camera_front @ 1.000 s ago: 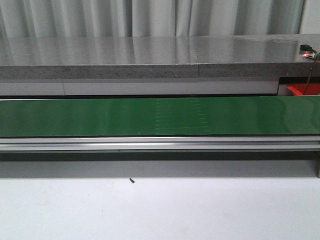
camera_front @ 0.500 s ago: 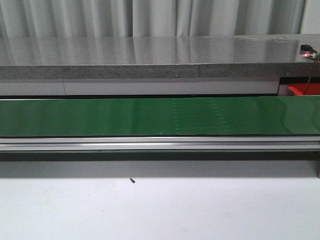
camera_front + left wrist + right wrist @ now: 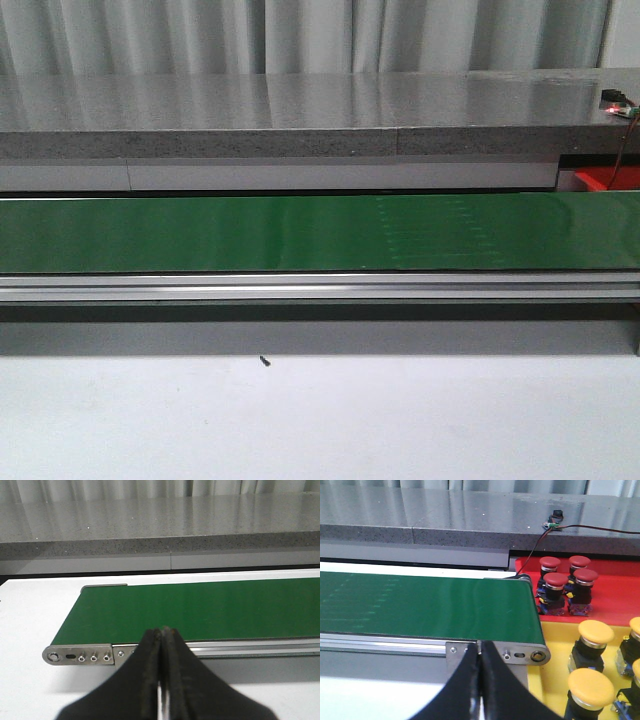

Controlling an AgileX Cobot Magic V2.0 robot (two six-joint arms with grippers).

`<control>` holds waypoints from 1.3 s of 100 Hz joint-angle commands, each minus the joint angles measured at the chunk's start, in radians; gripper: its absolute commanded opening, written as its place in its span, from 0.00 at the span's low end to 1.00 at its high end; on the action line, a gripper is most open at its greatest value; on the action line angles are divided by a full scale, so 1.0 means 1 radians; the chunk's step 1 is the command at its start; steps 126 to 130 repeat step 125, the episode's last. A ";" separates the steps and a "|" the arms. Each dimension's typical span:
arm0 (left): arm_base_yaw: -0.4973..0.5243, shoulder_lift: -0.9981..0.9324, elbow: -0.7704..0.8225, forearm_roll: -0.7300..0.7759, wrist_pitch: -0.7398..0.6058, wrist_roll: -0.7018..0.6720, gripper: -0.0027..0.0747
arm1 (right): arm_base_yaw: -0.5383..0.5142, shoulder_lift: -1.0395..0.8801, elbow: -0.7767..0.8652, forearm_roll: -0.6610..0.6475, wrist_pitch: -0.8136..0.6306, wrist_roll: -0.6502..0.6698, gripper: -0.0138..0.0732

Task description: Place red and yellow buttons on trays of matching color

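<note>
Here both black tools, left tool [image 3: 161, 680] and right tool [image 3: 479, 680], sit closed and empty beside the long green conveyor belt [image 3: 300, 232]; four red mushroom-head buttons [image 3: 565, 577] stand on the red plastic tray [image 3: 615, 597].

Yellow tray [image 3: 554, 650] cut by edge.

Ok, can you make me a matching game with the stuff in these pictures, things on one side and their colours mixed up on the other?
Things:
1. conveyor belt
2. buttons beside the belt's end
3. buttons nearer the right pincer
4. counter behind the belt

Colours:
A. yellow
B. grey
C. green
D. red

Pairs: 1-C, 2-D, 3-A, 4-B
</note>
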 commanded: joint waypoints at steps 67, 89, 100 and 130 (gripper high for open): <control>-0.005 -0.057 0.047 -0.053 -0.174 -0.010 0.01 | -0.001 -0.015 -0.018 -0.011 -0.084 0.000 0.08; -0.005 -0.057 0.047 -0.053 -0.174 -0.010 0.01 | -0.001 -0.015 -0.018 -0.011 -0.084 0.000 0.08; -0.005 -0.057 0.047 -0.053 -0.174 -0.010 0.01 | -0.001 -0.015 -0.018 -0.011 -0.084 0.000 0.08; -0.005 -0.057 0.047 -0.053 -0.174 -0.010 0.01 | -0.001 -0.015 -0.018 -0.011 -0.084 0.000 0.08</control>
